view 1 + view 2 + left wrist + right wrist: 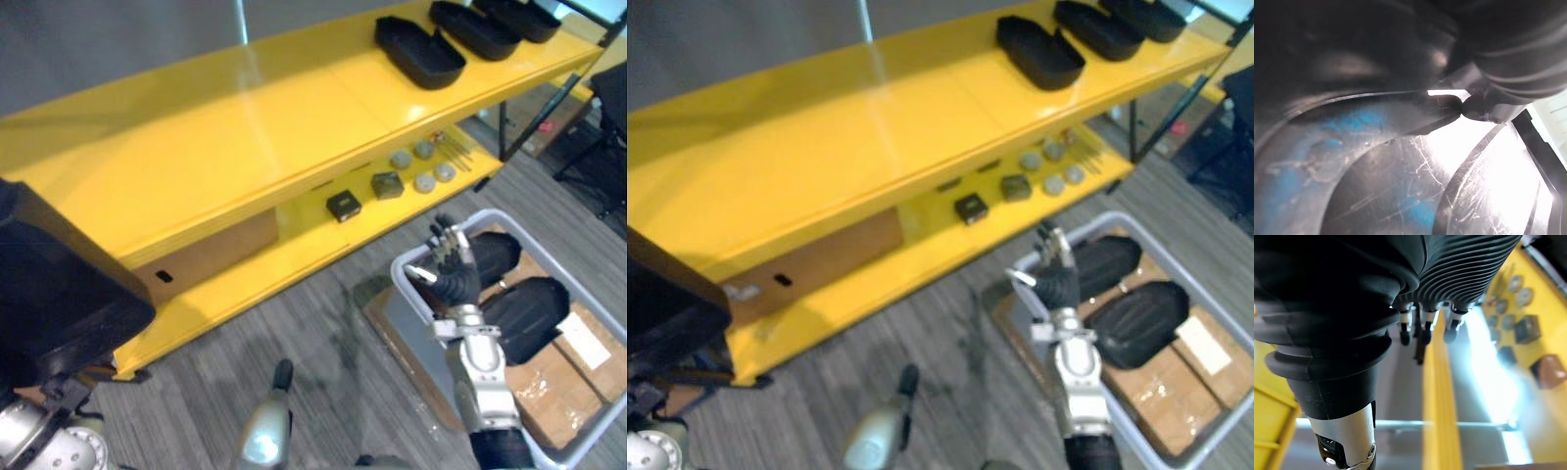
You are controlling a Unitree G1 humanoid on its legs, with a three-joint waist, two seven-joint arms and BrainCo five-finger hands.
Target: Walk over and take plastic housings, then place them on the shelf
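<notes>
While our right hand [453, 274] hangs over the far left corner of the grey bin [490, 213], its fingers are loosely spread with the thumb out to the side, and they hold nothing. In its wrist view the fingertips [1424, 335] point straight out into open air. Just past the hand, two housings [1141, 318] lie side by side in the bin, dark and oval, resting on flat cardboard [568, 377]. We see the hand above the nearer end of one of them, but we cannot tell if it touches.

Our left hand [1513, 49] sits right against scratched black plastic. Its fingers are nearly closed. In the head views a large black housing [59, 294] fills the near left edge.

Beyond the bin stands the yellow shelf [245, 137]. Three housings [419, 51] sit in a row at the far right end of its top board. On the lower board we see small parts [387, 184], some square and some round, and a brown box [220, 250] further left
</notes>
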